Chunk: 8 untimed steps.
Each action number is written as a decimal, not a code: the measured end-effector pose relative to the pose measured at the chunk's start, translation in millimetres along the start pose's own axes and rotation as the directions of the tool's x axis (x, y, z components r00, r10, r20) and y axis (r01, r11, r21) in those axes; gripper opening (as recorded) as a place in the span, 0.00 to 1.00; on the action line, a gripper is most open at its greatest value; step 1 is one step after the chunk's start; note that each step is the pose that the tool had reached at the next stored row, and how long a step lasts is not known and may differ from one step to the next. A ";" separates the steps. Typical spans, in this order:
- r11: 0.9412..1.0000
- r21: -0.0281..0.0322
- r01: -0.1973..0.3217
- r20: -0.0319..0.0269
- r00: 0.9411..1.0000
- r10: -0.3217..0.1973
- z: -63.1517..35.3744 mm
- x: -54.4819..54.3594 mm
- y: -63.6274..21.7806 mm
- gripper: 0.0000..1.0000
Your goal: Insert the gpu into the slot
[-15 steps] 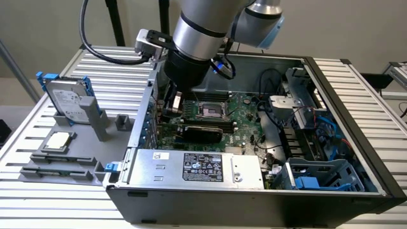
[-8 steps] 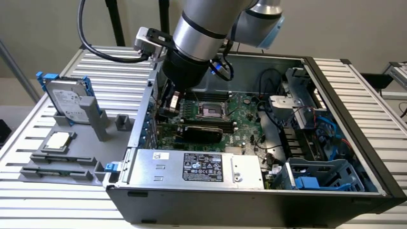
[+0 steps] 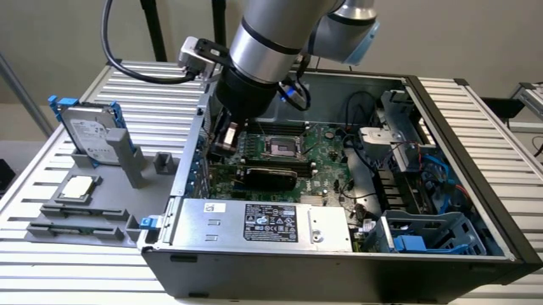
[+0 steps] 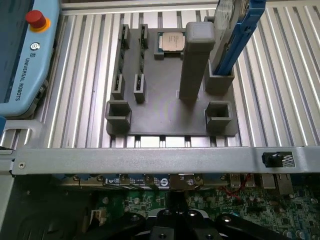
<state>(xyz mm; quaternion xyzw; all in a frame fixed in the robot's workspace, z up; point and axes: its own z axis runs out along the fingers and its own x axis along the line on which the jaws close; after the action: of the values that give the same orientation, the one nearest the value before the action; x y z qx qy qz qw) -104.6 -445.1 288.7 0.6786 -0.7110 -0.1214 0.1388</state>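
In the exterior view, one arm reaches into the open computer case (image 3: 475, 210), its gripper (image 3: 227, 141) clenched low at the motherboard's (image 3: 318, 168) left edge. One gpu (image 3: 269, 173) stands upright on the board, just beside the gripper. One silver power supply (image 3: 263, 222) sits in front.

In the wrist view, the gripper (image 4: 175, 220) hangs above the motherboard (image 4: 260, 210); beyond the case wall (image 4: 150, 159), one grey fixture tray (image 4: 165, 112) carries one processor (image 4: 171, 40).

Exterior view high and oblique, wrist view close, sharing motherboard (image 3: 314, 155)
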 end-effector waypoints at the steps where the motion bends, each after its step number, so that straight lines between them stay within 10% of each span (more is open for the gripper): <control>1: 1.000 0.000 -0.005 0.001 1.000 0.005 0.2 0.0 0.1 0.11; 8: 1.000 -0.001 -0.024 0.007 1.000 0.024 0.6 0.0 0.5 0.11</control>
<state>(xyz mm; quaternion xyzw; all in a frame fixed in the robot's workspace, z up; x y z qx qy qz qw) -105.3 -445.1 288.3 0.6696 -0.7195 -0.1222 0.1381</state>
